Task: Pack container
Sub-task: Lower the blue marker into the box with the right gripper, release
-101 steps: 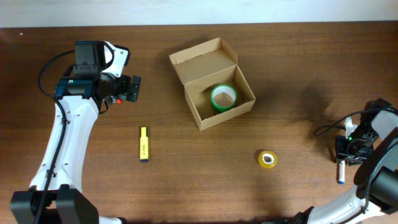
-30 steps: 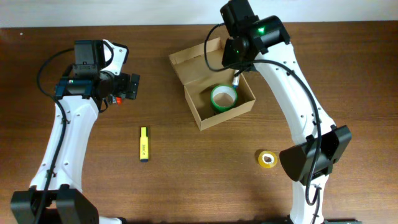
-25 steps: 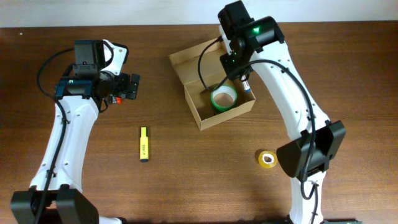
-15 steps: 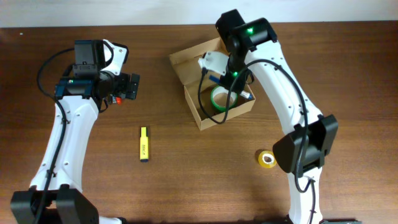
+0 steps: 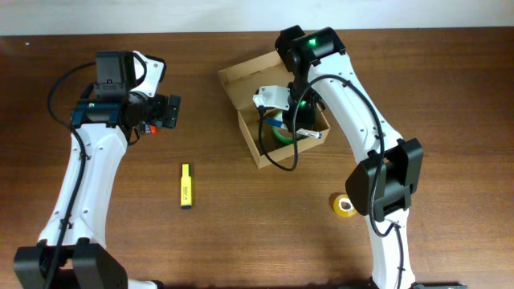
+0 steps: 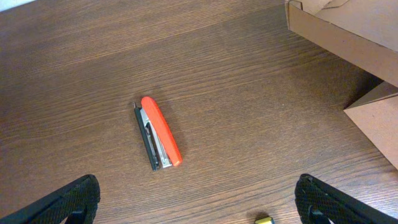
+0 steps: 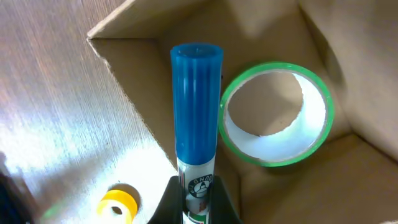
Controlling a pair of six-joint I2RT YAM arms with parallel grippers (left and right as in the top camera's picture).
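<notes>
From overhead, the small tan-brown cardboard box (image 5: 245, 76) sits on the dark wooden table (image 5: 120, 241) a little right of centre and towards the far side, its flap lid standing open on the far-left side. A green roll of tape (image 5: 279, 138) lies inside it, partly hidden. The right gripper (image 5: 295, 120) hangs low over the open box; its jaws cannot be made out from here. The left gripper (image 5: 165, 112) hovers above bare table well to the left of the box. A yellow highlighter pen (image 5: 185, 185) lies nearer, left of the box. A small yellow roll of tape (image 5: 345, 205) lies near and right of the box, beside the right arm.

The left wrist view shows the left gripper spread as wide as it goes, holding nothing. A red and silver stapler (image 6: 158, 132) lies on the wood below it. A corner of the box shows at the upper right.

In the right wrist view, the right gripper is clamped tight on a white marker with a blue cap (image 7: 196, 112). The cap reaches over the box's near-left inside corner, just beside the green roll. The yellow roll lies outside the box wall at lower left.
</notes>
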